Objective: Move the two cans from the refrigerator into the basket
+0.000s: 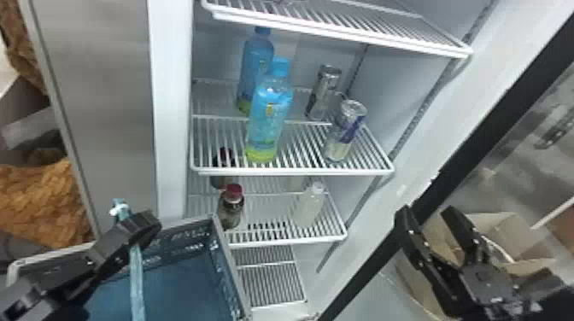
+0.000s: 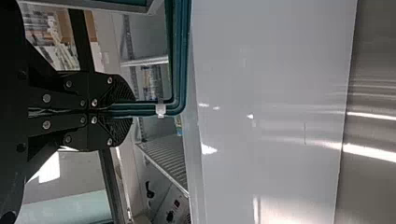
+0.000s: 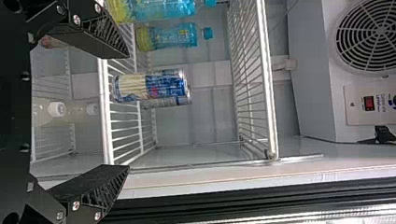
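Head view: two cans (image 1: 345, 130), two blue bottles (image 1: 269, 119) on one refrigerator shelf (image 1: 294, 172); right claw (image 1: 426, 211) spread, apart from cans; left claw (image 1: 143, 228) at one basket (image 1: 228, 267).

Left wrist view: left claw (image 2: 123, 109) pinches basket handle (image 2: 180, 56).

Right wrist view: both cans beyond right claw (image 3: 128, 111).

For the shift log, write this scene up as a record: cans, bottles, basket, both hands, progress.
front can: upright near the right front of the middle shelf
rear can: upright, behind the front can
front blue bottle: same shelf, left of the front can
rear blue bottle: behind the front one
basket: left of the lower shelves
left hand: shut on the basket's handle
right hand: open, holding nothing
progress: both cans on the shelf
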Controlling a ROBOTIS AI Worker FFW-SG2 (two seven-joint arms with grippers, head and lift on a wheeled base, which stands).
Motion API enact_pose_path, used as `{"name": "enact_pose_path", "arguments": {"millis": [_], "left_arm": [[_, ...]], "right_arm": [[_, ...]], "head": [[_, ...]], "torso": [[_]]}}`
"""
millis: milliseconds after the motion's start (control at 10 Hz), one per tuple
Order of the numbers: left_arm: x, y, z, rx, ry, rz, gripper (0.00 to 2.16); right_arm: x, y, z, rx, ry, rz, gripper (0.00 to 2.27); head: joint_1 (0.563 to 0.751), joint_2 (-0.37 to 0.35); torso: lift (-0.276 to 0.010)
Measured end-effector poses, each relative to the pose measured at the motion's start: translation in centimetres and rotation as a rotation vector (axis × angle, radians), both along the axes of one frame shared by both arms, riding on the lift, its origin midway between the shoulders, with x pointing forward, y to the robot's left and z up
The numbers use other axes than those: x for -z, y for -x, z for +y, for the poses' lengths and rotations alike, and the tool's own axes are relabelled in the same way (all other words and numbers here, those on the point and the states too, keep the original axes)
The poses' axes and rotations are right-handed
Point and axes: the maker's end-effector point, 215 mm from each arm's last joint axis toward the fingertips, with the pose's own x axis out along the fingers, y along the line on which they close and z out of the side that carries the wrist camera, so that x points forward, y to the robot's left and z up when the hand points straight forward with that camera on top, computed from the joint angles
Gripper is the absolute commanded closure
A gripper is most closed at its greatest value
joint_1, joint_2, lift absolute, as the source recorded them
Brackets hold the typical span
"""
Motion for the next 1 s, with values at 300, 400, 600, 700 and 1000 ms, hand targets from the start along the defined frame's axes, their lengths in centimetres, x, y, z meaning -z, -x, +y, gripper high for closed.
{"name": "enact_pose_path", "arguments": {"millis": [300,400,600,700,1000], "left_arm": [[-0.1,0.0,0.0,0.000,0.004,0.000,1.20],[-0.1,0.0,0.0,-0.001,0.004,-0.001,1.20],[-0.1,0.0,0.1,-0.004,0.007,0.000,1.20],[-0.1,0.0,0.1,-0.004,0.008,0.000,1.20],[-0.2,0.0,0.0,-0.003,0.010,0.000,1.20]], "right_arm": [[0.6,-2.1,0.5,0.007,-0.014,0.003,0.20],[0.7,-2.6,0.7,0.006,-0.015,0.010,0.20],[0.7,-4.0,1.1,0.014,-0.018,0.015,0.20],[0.7,-4.8,1.3,0.013,-0.020,0.016,0.20],[1.3,-7.8,2.0,0.003,-0.043,0.017,0.20]], "head": [[0.695,-0.350],[0.695,-0.350],[0.695,-0.350],[0.695,-0.350],[0.695,-0.350]], "torso": [[-0.035],[-0.035],[-0.035],[-0.035],[-0.035]]}}
